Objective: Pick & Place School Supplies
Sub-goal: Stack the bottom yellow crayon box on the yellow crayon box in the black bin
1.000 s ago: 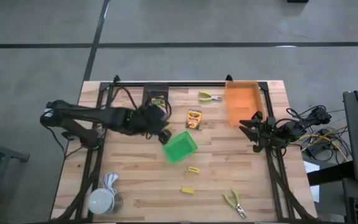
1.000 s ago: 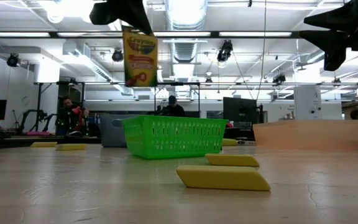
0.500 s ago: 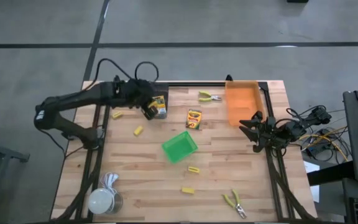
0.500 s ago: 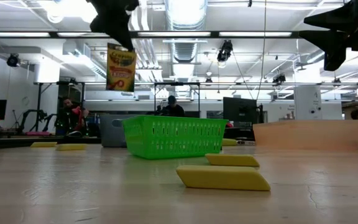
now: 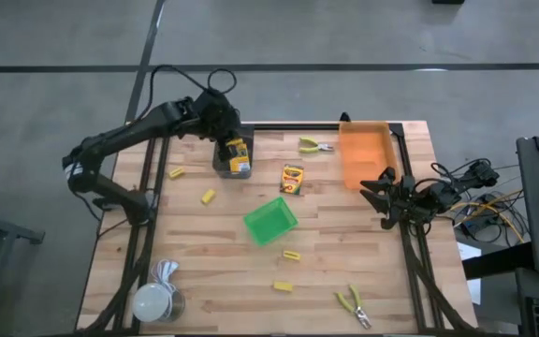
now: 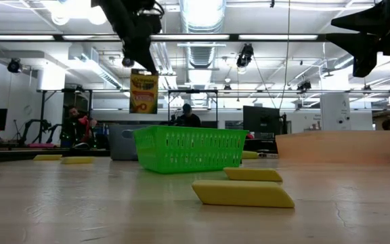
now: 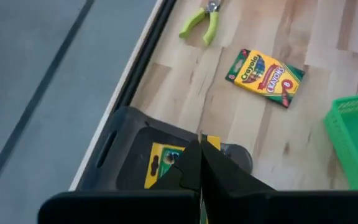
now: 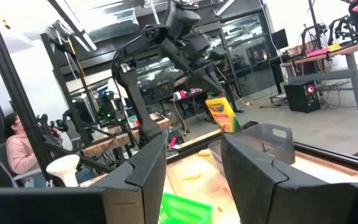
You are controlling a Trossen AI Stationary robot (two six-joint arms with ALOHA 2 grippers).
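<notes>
At far left table edge: grey bin (image 5: 225, 161), crayon box already inside per left wrist view (image 7: 160, 163). Left gripper (image 5: 229, 148) clenched on second crayon box (image 5: 238, 157), hanging over that bin. Green basket (image 5: 270, 221) mid-table, orange bin (image 5: 364, 154) far right; contents not discernible. Third crayon box (image 5: 292, 178) flat on wood between grey and orange bins. Low and right wrist views show held box (image 6: 143, 93) airborne. Right gripper (image 5: 383, 192) parked at right edge, fingers parted, holding nothing.
</notes>
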